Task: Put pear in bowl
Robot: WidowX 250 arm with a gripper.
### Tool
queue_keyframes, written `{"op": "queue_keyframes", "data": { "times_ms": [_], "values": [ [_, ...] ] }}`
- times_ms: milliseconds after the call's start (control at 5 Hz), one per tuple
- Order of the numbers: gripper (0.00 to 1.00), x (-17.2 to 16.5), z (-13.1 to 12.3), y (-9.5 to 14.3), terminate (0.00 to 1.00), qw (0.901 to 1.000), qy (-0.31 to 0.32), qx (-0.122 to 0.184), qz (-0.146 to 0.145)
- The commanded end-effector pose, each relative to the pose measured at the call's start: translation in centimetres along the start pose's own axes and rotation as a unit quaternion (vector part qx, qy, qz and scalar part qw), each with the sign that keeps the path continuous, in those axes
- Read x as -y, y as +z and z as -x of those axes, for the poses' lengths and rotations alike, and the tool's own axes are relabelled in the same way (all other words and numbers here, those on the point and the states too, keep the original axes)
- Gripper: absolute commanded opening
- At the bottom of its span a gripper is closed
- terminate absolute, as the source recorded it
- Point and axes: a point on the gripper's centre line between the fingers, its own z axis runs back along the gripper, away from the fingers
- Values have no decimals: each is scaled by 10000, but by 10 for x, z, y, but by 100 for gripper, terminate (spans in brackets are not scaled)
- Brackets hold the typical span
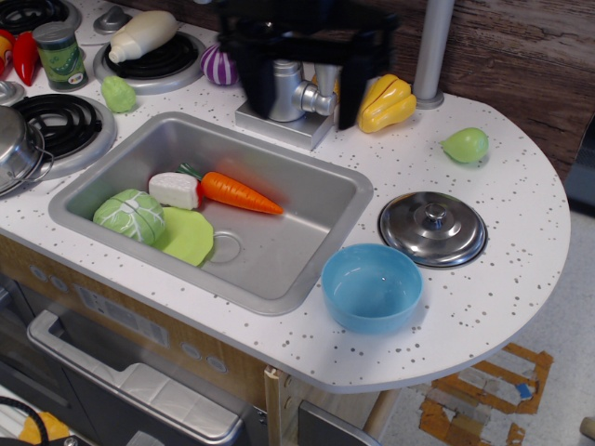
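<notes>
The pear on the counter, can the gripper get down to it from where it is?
Probably yes. The pear lies alone on open countertop, with the gripper open above the faucet. The yellow pepper and grey pole stand near the path.

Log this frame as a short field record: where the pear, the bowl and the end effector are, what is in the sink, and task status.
pear: small smooth light-green toy pear, on the counter at the far right, apart from everything
bowl: round light-blue plastic bowl, empty, front counter edge, beside the steel pot lid
end effector: black end effector, open, above the faucet, holding nothing
sink contents: orange carrot, veined green cabbage
task status: pear not yet grasped
</notes>
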Motion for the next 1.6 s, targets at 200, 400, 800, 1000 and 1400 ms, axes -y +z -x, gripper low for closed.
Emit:
{"op": "queue_keyframes", "data": {
  "times_ms": [200, 400, 800, 1000, 1400],
  "values": [
    [100, 88, -40, -9, 0, 9971, 465, 598, 110],
    [100, 112, -64, -19, 0, 9960, 515, 682, 249],
    [100, 132, -109, -47, 0, 9932, 414, 994, 441],
    [100, 134, -121, -72, 0, 9917, 353, 1109, 546],
    [100, 127, -154, -105, 0, 9902, 12, 1245, 631]
  ]
}}
